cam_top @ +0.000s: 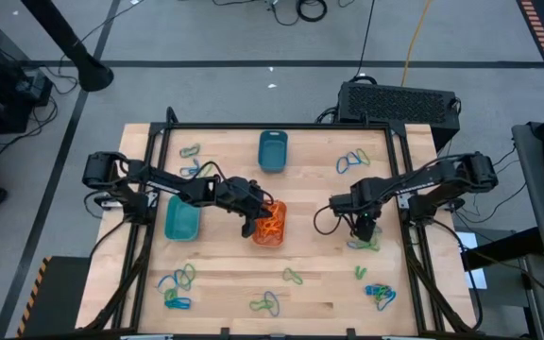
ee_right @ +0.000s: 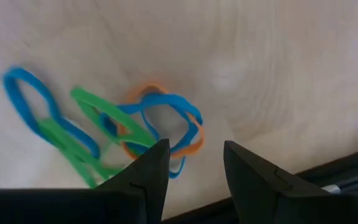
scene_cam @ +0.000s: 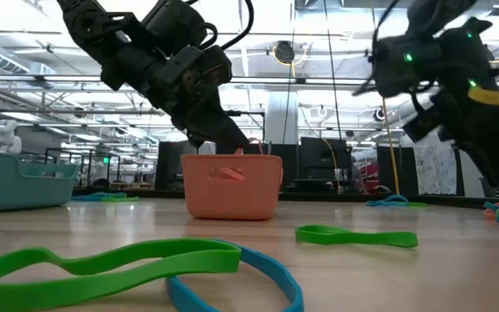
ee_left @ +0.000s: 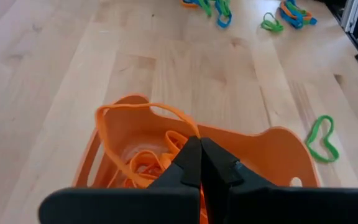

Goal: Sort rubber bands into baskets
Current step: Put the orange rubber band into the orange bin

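Left gripper (ee_left: pixel 199 163) pinching orange rubber band (ee_left: pixel 143 113) over orange basket (cam_top: pixel 270 224). Right gripper (ee_right: pixel 194 163) spread above tangled bands (ee_right: pixel 135 127), right side.

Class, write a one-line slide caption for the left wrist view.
Left end effector, shut on an orange rubber band, above the orange basket.

I see bright, even overhead light on the counter (cam_top: pixel 225 283); right wrist view is blurred, low view's foreground soft

wooden table (cam_top: pixel 329 274) | black box (cam_top: pixel 399 102) behind table | yellow cable (cam_top: pixel 416 38) on floor
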